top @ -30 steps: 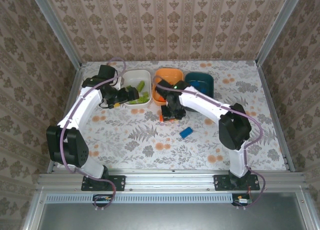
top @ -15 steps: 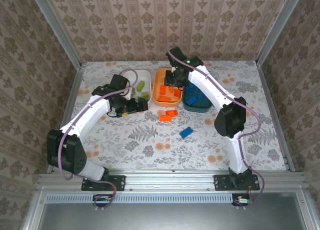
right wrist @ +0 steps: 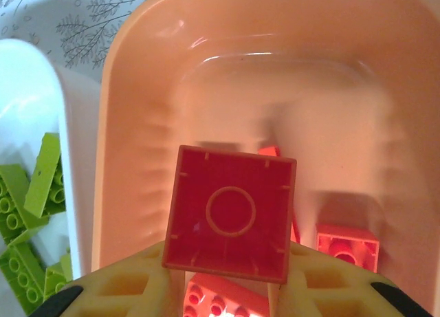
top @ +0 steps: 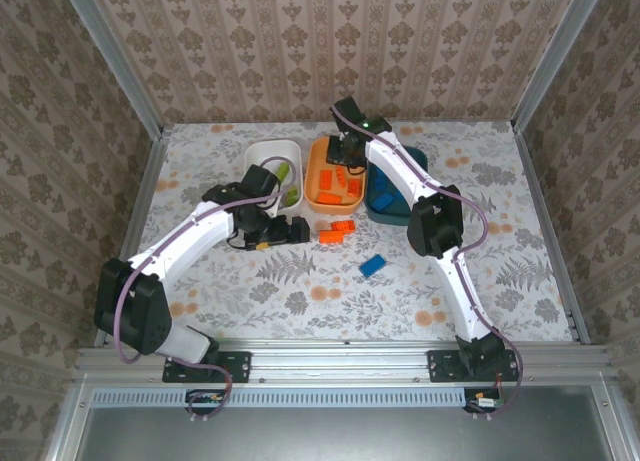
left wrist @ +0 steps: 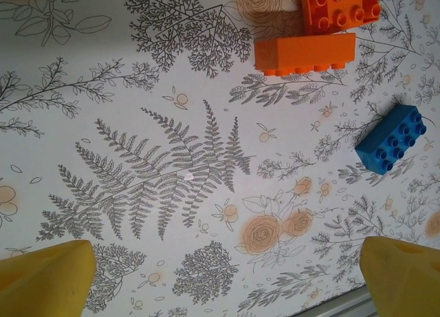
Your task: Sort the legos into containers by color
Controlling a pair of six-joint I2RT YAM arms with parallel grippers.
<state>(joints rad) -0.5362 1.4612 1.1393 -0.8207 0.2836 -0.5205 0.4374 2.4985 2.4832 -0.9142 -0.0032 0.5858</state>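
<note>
**Status:** sorting well advanced, not complete.

**Right gripper** [right wrist: 230, 279] — its fingers are clamped on a square orange plastic brick [right wrist: 230, 210]. The brick's hollow underside faces the wrist camera, and it hangs over the inside of the orange rounded plastic tub [right wrist: 117, 159]. Beyond the fingertips, other orange bricks [right wrist: 347, 245] lie on that tub's floor. The held brick is not yet released, so this is judged to be the drop-off step.

To the left of these fingers, the white rounded plastic tub [right wrist: 41, 90] holds several lime green plastic bricks [right wrist: 27, 214]. In the top view, the dark teal rounded plastic tub [top: 392, 217] contains blue bricks [top: 388, 193]. Their number cannot be told.

**Left gripper** [left wrist: 220, 276] — its fingers are spread wide with nothing between them, facing down at the floral-patterned table [left wrist: 158, 172]. Ahead of the fingertips lie two loose orange rectangular plastic bricks [left wrist: 304, 53], touching or nearly so. Toward the right-hand finger, apart from that pair, lies one loose blue rectangular plastic brick [left wrist: 390, 138].

**Outstanding, as judged:**
- Release the held brick into the orange tub.
- Move the two loose orange bricks to the same tub.
- Move the loose blue brick to the teal tub.

The green lot appears finished, since every green brick seen sits in the white tub.
</note>
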